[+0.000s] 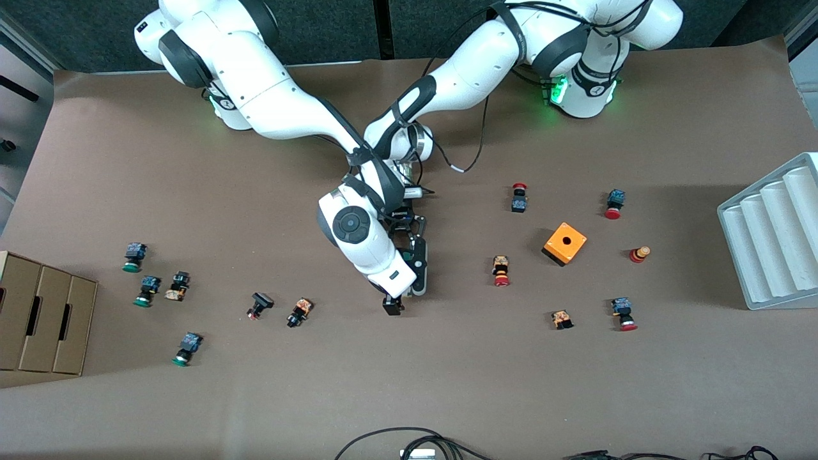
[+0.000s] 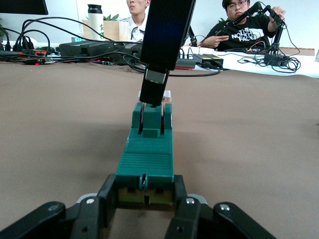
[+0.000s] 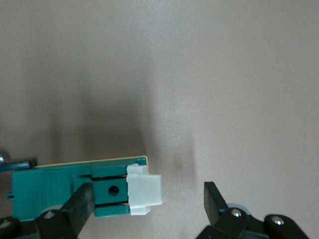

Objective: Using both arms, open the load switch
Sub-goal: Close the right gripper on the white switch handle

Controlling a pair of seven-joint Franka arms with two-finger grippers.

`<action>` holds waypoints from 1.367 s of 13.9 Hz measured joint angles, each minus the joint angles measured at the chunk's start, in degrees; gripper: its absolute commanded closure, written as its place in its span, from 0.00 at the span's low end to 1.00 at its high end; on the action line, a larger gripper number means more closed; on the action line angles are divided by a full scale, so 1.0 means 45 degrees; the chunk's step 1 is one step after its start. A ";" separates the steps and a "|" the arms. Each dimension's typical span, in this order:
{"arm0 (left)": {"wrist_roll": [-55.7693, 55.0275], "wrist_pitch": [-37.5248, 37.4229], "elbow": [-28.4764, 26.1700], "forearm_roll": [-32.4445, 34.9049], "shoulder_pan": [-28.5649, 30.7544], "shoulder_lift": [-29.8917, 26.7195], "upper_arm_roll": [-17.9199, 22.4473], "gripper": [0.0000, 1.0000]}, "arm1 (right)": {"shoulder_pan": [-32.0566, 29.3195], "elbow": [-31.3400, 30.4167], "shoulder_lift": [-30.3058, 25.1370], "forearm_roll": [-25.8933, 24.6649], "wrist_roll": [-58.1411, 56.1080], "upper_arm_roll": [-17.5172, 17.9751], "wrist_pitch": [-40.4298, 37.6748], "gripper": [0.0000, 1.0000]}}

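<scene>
The load switch (image 1: 419, 268) is a narrow dark green block held above the table's middle. My left gripper (image 1: 412, 239) is shut on one end of it; in the left wrist view its fingers (image 2: 107, 191) press both sides of the load switch (image 2: 147, 159). My right gripper (image 1: 404, 299) is over the other end, open. In the right wrist view the white lever (image 3: 144, 191) sticks out of the load switch (image 3: 60, 184) and lies between the right gripper's (image 3: 148, 204) spread fingers (image 3: 214, 201), with a gap on the lever's outer side. One right finger (image 2: 157, 84) hangs over the green body.
Small push buttons lie scattered: green-capped ones (image 1: 134, 257) toward the right arm's end, red-capped ones (image 1: 519, 197) toward the left arm's end. An orange cube box (image 1: 565, 243) stands among them. A cardboard tray (image 1: 38, 319) and a white ribbed tray (image 1: 773, 236) sit at the table's ends.
</scene>
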 measured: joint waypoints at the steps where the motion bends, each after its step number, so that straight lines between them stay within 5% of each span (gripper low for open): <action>1: -0.0001 -0.0007 0.0000 0.0005 -0.0002 0.0003 0.0000 0.80 | 0.0000 0.0022 0.0001 0.0000 0.0000 -0.0016 0.0001 0.04; 19: -0.0118 -0.0041 -0.0004 0.0035 -0.0008 0.0013 0.0000 0.80 | 0.0156 0.0077 0.0088 -0.0378 -0.0025 -0.0060 0.0001 0.38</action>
